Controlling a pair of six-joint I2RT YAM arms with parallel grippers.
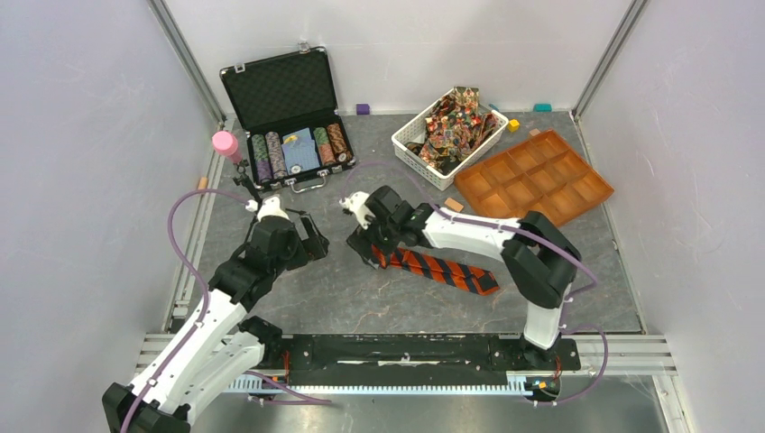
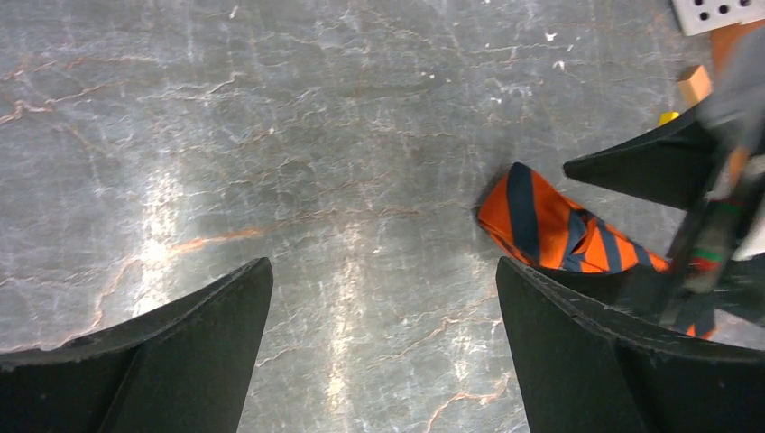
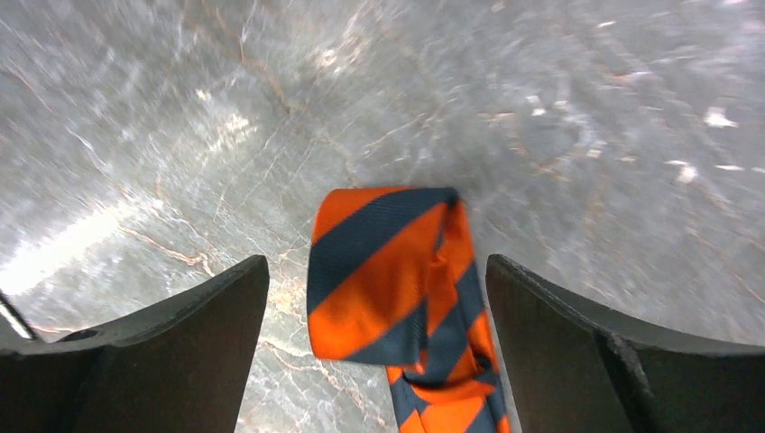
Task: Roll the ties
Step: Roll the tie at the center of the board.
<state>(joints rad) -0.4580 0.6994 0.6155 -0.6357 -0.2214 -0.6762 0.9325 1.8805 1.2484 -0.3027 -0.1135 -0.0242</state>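
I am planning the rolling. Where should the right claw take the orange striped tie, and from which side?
Take the folded end of the orange striped tie, from above at a slant. That end is doubled over, thicker than the flat strip on the table. The open right claw has a finger outside each long edge, so closing across the width should pinch it.

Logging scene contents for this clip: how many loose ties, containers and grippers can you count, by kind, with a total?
Ties loose on the table: 1 (orange striped tie)
Containers: 3 (black case, white basket, orange tray)
Grippers: 2 (left gripper, right gripper)
Total: 6; the patterned ties in the basket are too tangled to count.
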